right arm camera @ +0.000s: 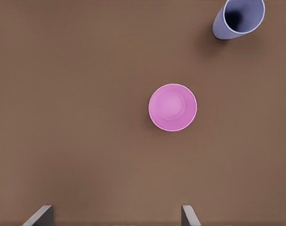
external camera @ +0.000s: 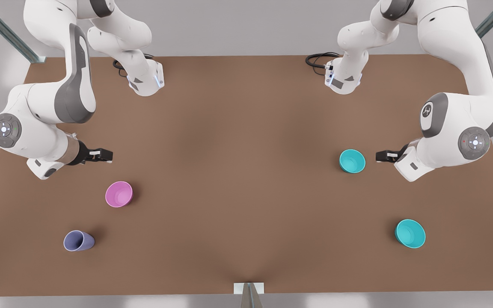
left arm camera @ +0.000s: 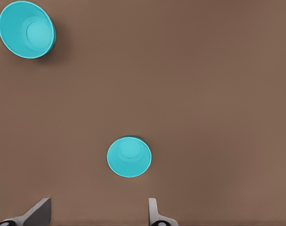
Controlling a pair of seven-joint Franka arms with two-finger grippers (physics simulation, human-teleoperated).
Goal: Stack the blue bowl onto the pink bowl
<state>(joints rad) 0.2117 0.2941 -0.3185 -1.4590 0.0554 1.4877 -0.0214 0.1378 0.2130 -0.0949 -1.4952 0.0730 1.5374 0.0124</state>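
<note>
The pink bowl (external camera: 119,194) (right arm camera: 172,107) sits upright on the table at the front view's left. Two look-alike teal bowls stand at the front view's right; which one is the blue bowl I cannot tell. One teal bowl (external camera: 352,161) (left arm camera: 129,157) lies just ahead of my left gripper (external camera: 381,156) (left arm camera: 97,219), which hovers open and apart from it. The other teal bowl (external camera: 410,233) (left arm camera: 26,29) is nearer the front edge. My right gripper (external camera: 103,155) (right arm camera: 115,219) hangs open, back from the pink bowl, holding nothing.
A lavender-blue tapered cup (external camera: 78,241) (right arm camera: 238,18) stands near the front edge at the front view's left, beside the pink bowl. The brown table (external camera: 246,141) stretches wide between the two groups. Both arm bases stand at the far edge.
</note>
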